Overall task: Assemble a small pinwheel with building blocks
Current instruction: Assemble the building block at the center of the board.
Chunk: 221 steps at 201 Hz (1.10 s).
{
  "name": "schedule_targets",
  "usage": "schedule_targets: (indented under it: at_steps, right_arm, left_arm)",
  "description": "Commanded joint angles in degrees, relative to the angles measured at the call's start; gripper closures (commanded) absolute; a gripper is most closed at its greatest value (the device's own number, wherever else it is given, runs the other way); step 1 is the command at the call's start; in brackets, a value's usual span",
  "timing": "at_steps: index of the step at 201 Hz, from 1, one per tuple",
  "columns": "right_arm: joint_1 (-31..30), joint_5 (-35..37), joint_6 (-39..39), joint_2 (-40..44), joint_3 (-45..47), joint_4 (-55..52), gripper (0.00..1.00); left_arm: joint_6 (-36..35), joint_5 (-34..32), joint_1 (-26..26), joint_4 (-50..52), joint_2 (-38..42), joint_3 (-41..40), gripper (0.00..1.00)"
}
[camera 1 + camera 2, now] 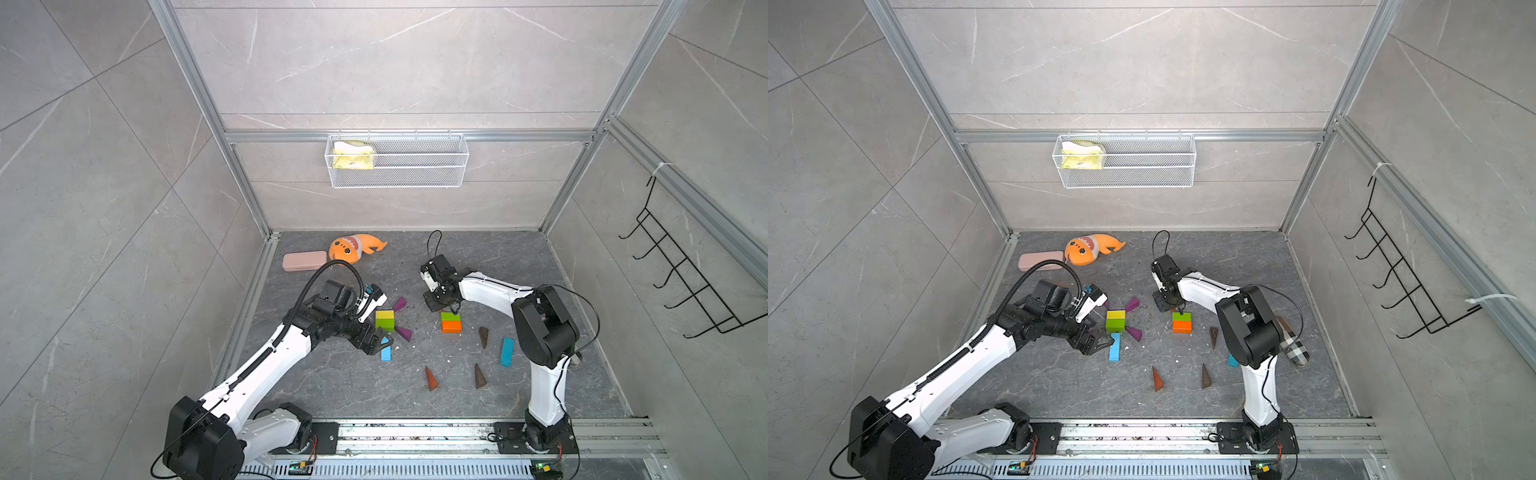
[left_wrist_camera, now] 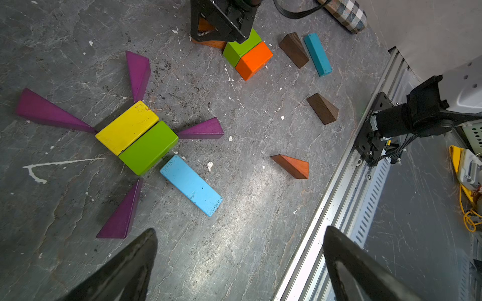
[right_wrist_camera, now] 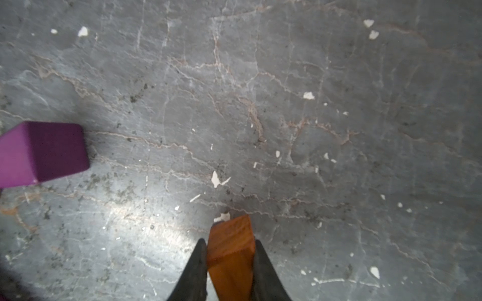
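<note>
Right gripper (image 3: 230,260): clamped on an orange-brown wooden wedge (image 3: 230,250), low over the grey stone counter (image 3: 287,104); in both top views it hangs just behind the green-over-orange brick pair (image 1: 451,322)
Left gripper (image 2: 240,263): jaws wide apart, holding nothing; poised beside the light-blue wooden bar (image 2: 191,185)
First pinwheel: yellow brick (image 2: 127,127) and green brick (image 2: 148,147) side by side as hub; four purple pointed wedges (image 2: 49,112) fanning from the corners; light-blue bar touching the green brick as stem; looks complete
Second hub: green brick (image 2: 241,47) touching orange brick (image 2: 254,60); no blades set around it yet
Loose blocks: two dark brown wedges (image 2: 323,108), one orange wedge (image 2: 292,165), a teal-blue bar (image 2: 317,54); all apart from the hub
Step in hand: probably placing the first blade at the second hub
Next move: lower the held wedge so its tip meets a hub corner, then release; avoid nudging the bricks apart
Clutter: pink oblong case (image 1: 304,261); orange plush shark (image 1: 353,248); both far back, untouched
</note>
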<state>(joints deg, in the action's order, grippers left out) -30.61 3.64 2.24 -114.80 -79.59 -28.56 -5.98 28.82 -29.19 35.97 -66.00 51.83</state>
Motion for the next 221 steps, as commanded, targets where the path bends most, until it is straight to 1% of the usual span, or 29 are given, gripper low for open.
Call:
schedule_targets:
  at_steps: [1,34,77,92,113,128,138,221]
  right_arm:
    - [0.26,0.85,1.6,-0.68,-1.18,-1.42,0.74]
    - [0.28,0.84,1.96,-0.86,-1.18,-1.58,0.7]
    - [0.29,1.19,2.33,-0.77,-1.29,-1.35,0.59]
    - [0.29,1.48,2.33,-0.85,-1.66,-1.52,0.56]
    - [0.28,1.85,2.37,-0.95,-2.06,-1.76,0.57]
    - [0.28,2.22,2.53,-0.95,-2.23,-1.77,0.62]
    - [0.24,2.61,2.76,-0.95,-2.23,-1.83,0.64]
    - [0.28,3.67,3.11,-1.21,-2.4,-2.02,0.62]
  left_arm:
    - [-1.42,1.42,0.45,0.16,0.3,1.87,0.0]
    - [-1.46,1.66,0.39,0.11,0.39,1.87,0.0]
    - [-1.48,1.92,0.37,0.15,0.46,1.89,0.0]
    - [-1.45,2.06,0.44,0.15,0.44,1.87,0.0]
    - [-1.47,2.17,0.42,0.08,0.5,1.87,0.0]
    - [-1.41,2.18,0.36,0.15,0.51,1.86,0.0]
    - [-1.43,2.23,0.38,0.16,0.44,1.88,0.0]
    - [-1.36,2.72,0.4,0.16,0.28,1.87,0.0]
